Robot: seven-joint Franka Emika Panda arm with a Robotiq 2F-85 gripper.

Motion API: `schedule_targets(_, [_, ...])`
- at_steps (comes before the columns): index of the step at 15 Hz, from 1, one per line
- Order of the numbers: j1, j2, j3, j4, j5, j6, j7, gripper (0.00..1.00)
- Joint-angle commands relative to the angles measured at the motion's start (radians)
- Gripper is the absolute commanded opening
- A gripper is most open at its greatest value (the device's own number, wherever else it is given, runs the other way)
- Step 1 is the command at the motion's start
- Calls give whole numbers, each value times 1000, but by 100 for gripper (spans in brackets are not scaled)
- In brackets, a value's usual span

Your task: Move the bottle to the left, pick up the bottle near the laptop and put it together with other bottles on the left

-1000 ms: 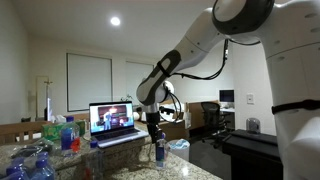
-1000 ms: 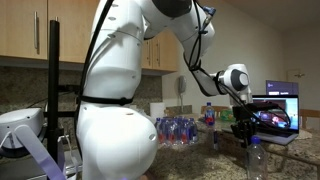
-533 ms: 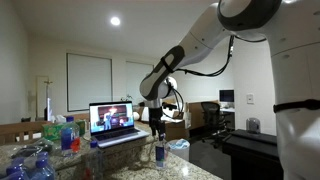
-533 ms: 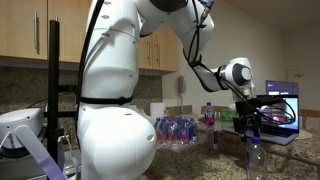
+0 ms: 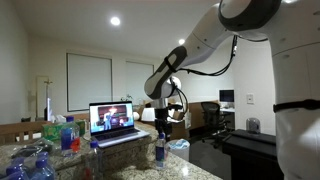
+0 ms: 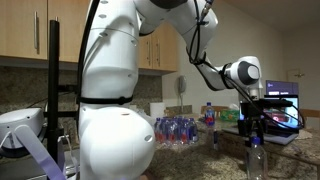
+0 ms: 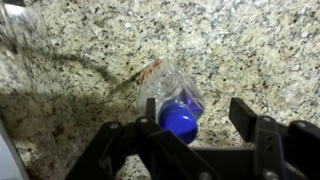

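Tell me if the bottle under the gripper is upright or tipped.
Upright. The bottle stands on the counter, and the wrist view looks straight down on its blue cap.

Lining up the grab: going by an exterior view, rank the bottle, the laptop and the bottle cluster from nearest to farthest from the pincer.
1. The bottle, standing just below the open pincer.
2. The laptop, farther back, toward the picture's left.
3. The other bottles, clustered low at the picture's far left.
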Motion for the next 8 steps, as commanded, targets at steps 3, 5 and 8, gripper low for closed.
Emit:
schedule_targets(3, [-11, 9, 6, 1, 23, -2, -50, 33])
schedule_targets(5, [-9, -2, 8, 2, 24, 6, -46, 22])
schedule_targets(8, [2, -20, 18, 9, 21, 6, -37, 12])
